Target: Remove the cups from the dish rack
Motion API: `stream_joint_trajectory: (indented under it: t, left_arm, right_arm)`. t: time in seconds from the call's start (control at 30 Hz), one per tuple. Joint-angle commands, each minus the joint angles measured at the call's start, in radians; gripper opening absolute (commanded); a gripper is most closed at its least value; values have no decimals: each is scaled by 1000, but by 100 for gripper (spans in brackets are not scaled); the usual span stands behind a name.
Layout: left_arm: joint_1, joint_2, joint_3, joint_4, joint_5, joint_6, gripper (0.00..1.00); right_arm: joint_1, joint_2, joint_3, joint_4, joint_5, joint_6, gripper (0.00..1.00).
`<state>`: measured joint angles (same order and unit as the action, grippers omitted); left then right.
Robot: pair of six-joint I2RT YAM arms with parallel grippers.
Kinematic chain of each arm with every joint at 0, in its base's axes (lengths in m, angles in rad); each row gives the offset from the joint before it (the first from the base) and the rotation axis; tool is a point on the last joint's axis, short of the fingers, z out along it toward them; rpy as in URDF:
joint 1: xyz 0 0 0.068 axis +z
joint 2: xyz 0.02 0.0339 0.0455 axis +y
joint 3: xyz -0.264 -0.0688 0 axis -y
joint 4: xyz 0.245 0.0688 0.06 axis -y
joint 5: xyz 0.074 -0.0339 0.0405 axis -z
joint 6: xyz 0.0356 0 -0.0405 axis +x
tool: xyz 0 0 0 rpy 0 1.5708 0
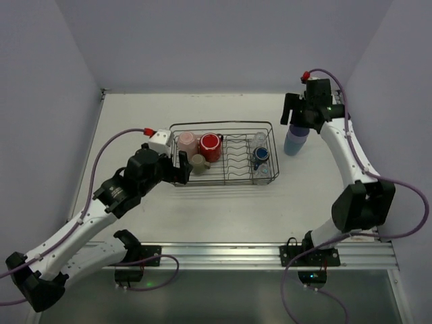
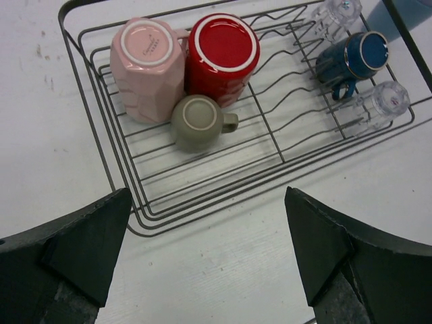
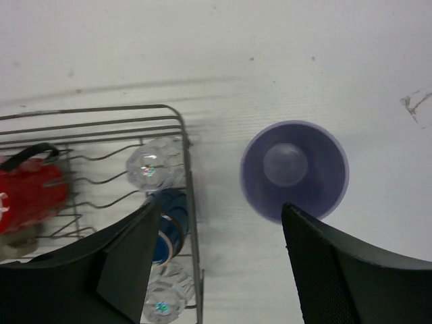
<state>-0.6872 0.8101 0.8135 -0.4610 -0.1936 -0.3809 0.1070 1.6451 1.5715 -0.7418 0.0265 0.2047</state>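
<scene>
The left gripper [image 1: 181, 169] hangs at the 9 o'clock end of the dish rack [image 1: 223, 181], just off its short side. Its fingers [image 2: 81, 243] are spread wide with only the rack's near rim and bare table [image 1: 223, 216] between them; it has hold of nothing.

The wire rack sits mid-table. In its left half, three cups stand bottom-up and huddled together. The pink cup [image 2: 145, 67] is at the rack's 10 o'clock corner. The red mug [image 2: 223, 57] touches it on the 3 o'clock side. The small olive cup [image 2: 201, 121] is at 6 o'clock of those two, with its handle pointing to 3 o'clock in the left wrist view.

The row of plate dividers [image 1: 236, 156] fills the middle of the rack. At the right end, the dark blue cup [image 2: 351, 57] stands bottom-up among the wires. One clear glass [image 2: 341, 10] is at its 12 o'clock and another clear glass [image 2: 378, 104] at its 6 o'clock.

Outside the rack, at its 2 o'clock and clear of the wires, a lavender tumbler [image 3: 295, 169] stands upright on the table, mouth up. The right gripper [image 1: 297, 121] hovers directly above it. Its fingers [image 3: 128, 263] stand well apart, wider than the tumbler, and from the wrist camera they do not appear to press on it.
</scene>
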Motion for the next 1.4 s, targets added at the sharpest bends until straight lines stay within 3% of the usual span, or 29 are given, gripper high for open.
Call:
stream_joint_trajectory:
  t: [0.0,0.17,0.2,0.4,0.73,1.17,1.37]
  left_arm:
    - [6,92,87,54,-110,-36,100]
    - [11,257,128,139,-174,-50,100]
    - [11,280,139,145,-191,-50,99]
    - [60,466,237,193,-230,-39,95]
    - [137,701,322,269,-199,-1,94]
    - [179,834,335,331,-142,-4,99]
    - [186,879,334,370,-136,-7,96]
  right_arm:
    - [26,-216,-147,149,-89,56,76]
    - [72,-595,-517,493,-203,192,75]
    - [88,-640,-622,527,-221,228,75]
    - [118,-883,-866,634,-310,298,72]
    - [126,-975,-933,636,-404,303,72]
    - [158,-972,-943,647,-439,295,72]
    - [174,-967,-943,651,-441,305,72]
